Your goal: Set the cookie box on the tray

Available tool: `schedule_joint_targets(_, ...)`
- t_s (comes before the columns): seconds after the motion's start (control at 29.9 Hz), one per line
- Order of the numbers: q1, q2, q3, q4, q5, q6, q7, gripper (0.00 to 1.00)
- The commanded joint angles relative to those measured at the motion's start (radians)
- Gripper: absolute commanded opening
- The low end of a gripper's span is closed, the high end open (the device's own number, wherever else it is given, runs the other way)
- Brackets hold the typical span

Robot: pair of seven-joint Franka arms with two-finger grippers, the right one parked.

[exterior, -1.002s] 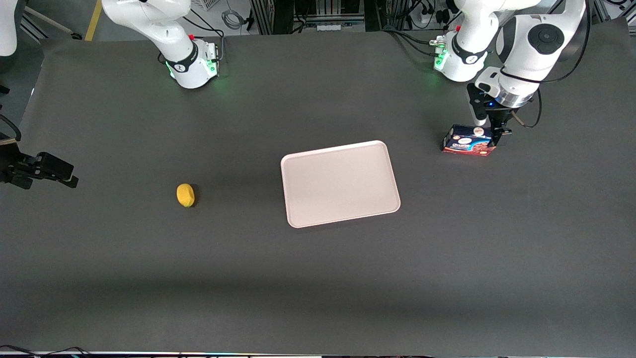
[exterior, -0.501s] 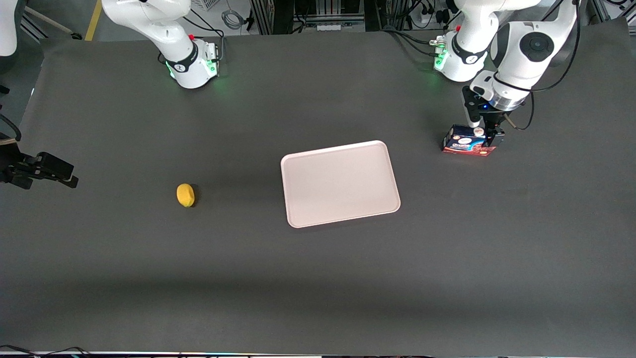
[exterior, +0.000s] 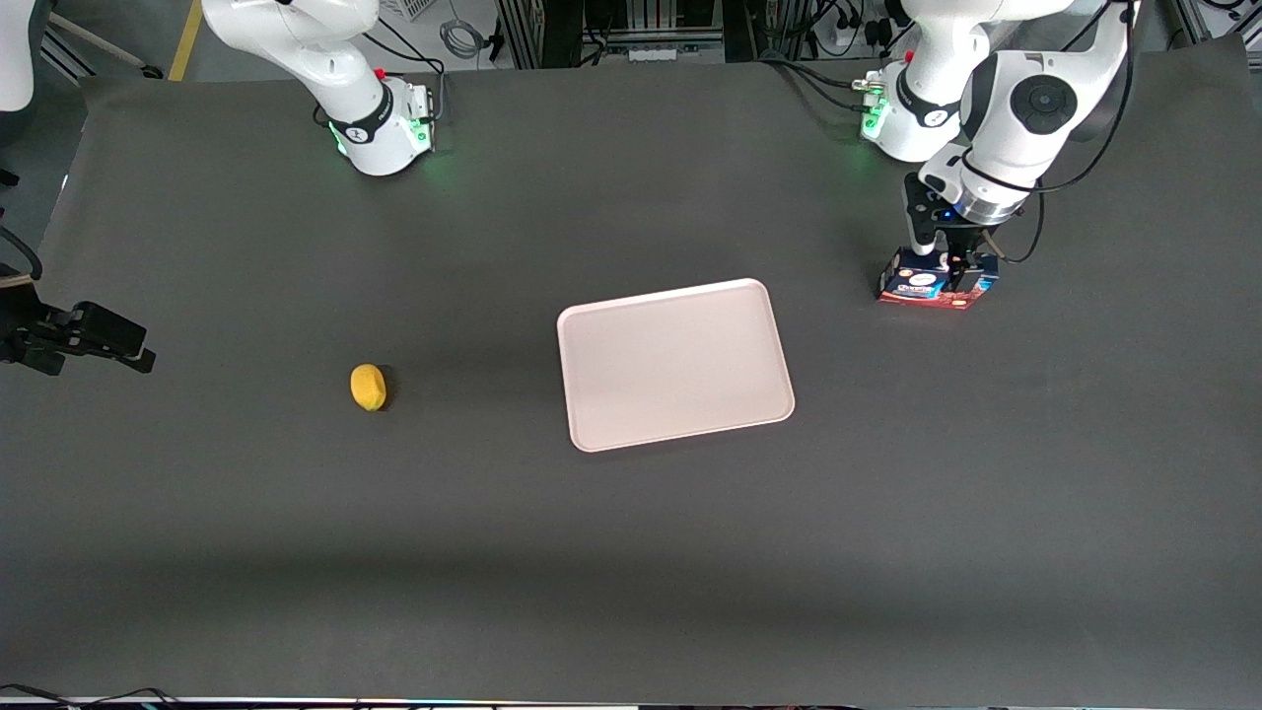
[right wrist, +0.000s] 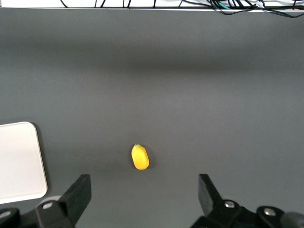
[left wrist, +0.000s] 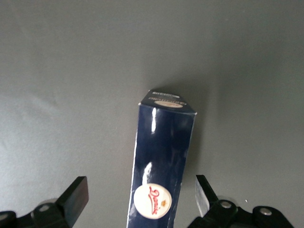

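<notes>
**One box straddled, not yet gripped**

Nearest the front camera, a small yellow lemon-like object (exterior: pixel 368 386) is seen. Farther off lies the large pale pinkish-white rimmed tray (exterior: pixel 674 363). Farthest, toward the working arm's end, the navy cardboard cookie box (exterior: pixel 931 284) is straddled by the left gripper (left wrist: pixel 141 195), its fingers spread wide, clear of both sides.

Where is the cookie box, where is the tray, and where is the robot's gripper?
cookie box (exterior: pixel 927 285): front view, printed front face.
tray (exterior: pixel 674 363): front view, bare flat middle.
gripper (left wrist: pixel 141 197): left wrist view, midway between its open fingertips, around the box.
</notes>
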Motion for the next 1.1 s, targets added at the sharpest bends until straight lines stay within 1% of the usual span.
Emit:
schedule_joint_targets(0.0,-0.007,-0.027,-0.019,-0.082,-0.020,0.060,0.019,1.00)
schedule_joint_targets(0.47,-0.011,0.050,-0.020,-0.082,-0.022,0.135,0.019,1.00)
schedule_joint_targets(0.7,-0.010,0.053,-0.017,-0.082,-0.023,0.141,0.025,1.00)
schedule_joint_targets(0.77,-0.008,0.053,-0.016,-0.081,-0.023,0.141,0.057,1.00)
schedule_joint_targets(0.84,-0.007,0.053,-0.004,-0.082,-0.025,0.143,0.083,1.00)
schedule_joint_targets(0.97,-0.008,0.064,0.059,-0.082,-0.025,0.143,0.143,1.00)
schedule_joint_targets(1.07,-0.008,0.065,0.078,-0.082,-0.025,0.143,0.160,1.00)
